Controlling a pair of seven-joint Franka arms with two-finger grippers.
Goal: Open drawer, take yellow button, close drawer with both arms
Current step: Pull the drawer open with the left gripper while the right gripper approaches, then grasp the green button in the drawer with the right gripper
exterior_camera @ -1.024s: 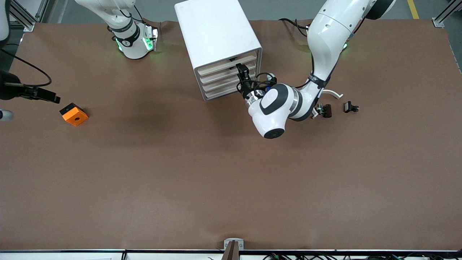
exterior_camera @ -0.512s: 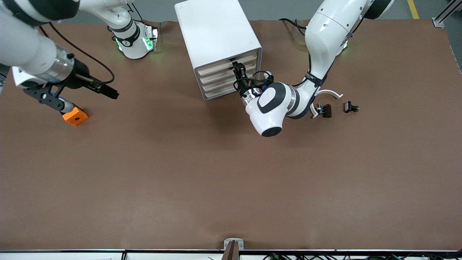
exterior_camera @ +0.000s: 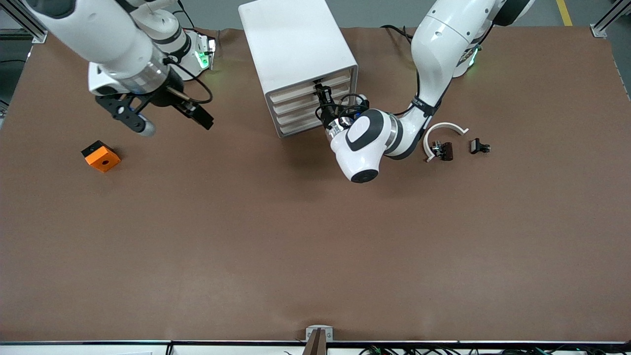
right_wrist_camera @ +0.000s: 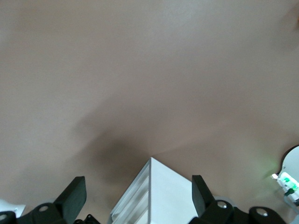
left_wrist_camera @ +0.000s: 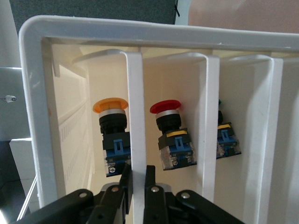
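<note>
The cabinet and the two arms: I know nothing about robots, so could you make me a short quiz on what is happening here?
1. True or false: the right gripper holds the orange block.
2. What is the left gripper shut on? A. the front of a drawer; B. a red button; C. a black clip.
3. Fill in: the cabinet has ___ drawers.

Key: 1. False: it hangs open over the table, between block and cabinet. 2. A. 3. Four.
</note>
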